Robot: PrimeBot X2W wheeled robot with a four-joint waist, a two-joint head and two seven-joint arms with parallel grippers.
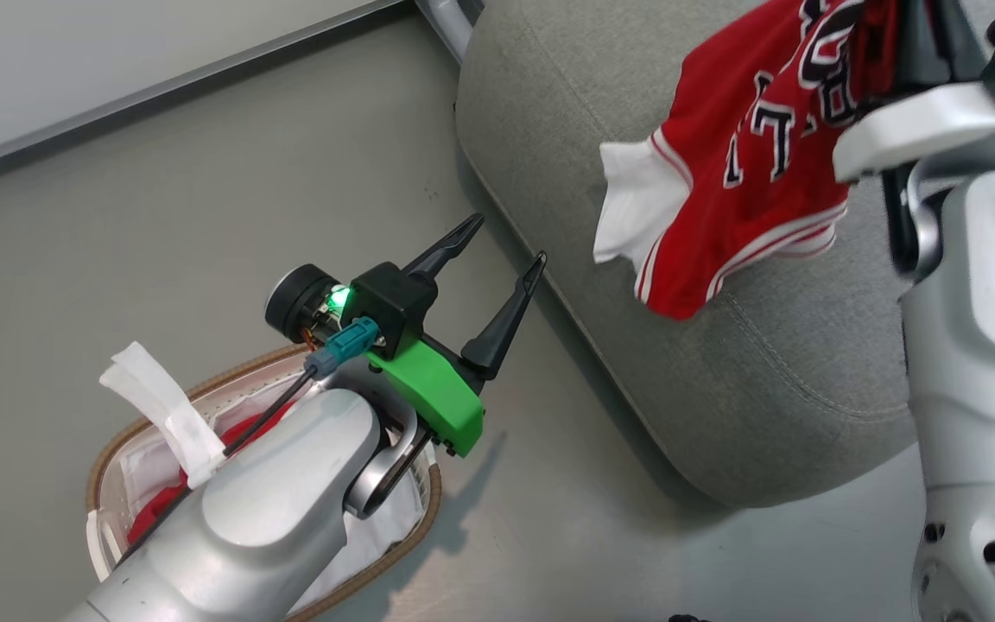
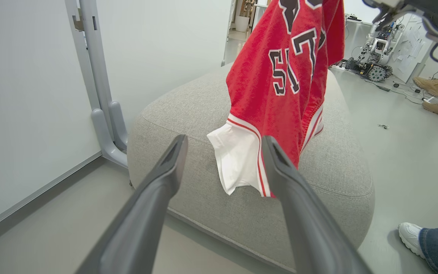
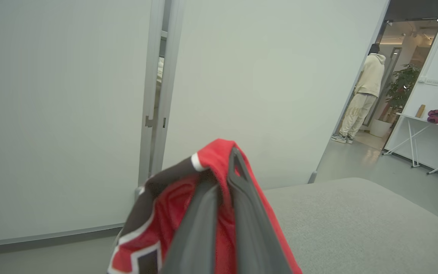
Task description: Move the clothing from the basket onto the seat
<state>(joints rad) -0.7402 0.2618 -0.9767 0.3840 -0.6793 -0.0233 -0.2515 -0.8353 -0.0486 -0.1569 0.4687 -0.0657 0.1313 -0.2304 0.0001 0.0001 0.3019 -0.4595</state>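
Tool (right) [image 3: 224, 171]: fingers pinched together on red fabric, holding the jersey up by its top edge.
Jersey [image 1: 748, 173]: red, black white-edged lettering, white-and-red striped trim, a white patch at the lower corner. It hangs from the right tool over the seat. The lower end drapes at the seat's near edge; contact there is unclear.
Tool (left) [image 1: 506, 240]: fingers spread wide, nothing between them. It is over the floor between basket and seat, tips aimed at the seat and the hanging jersey.
Left forearm [image 1: 290, 484]: pale grey, crosses above the basket and hides much of it.
Basket [image 1: 238, 376]: oval with a brown woven-look rim, on the floor left of the seat, apart from it.
Red garment [image 1: 156, 510]: bunched inside the basket at its left side, partly under the forearm.
Liner [image 1: 377, 544]: white cloth, lines the basket, with one white strip sticking up past the rim.
Seat [image 1: 765, 371]: large grey fabric cushion with rounded edges and a stitched seam, on the floor.
Floor [image 1: 204, 216]: plain grey.
Person [image 3: 367, 91]: stands far off in a doorway, in pale clothes.
Shoe [image 2: 411, 236]: white, with a jeans cuff, beside the seat.
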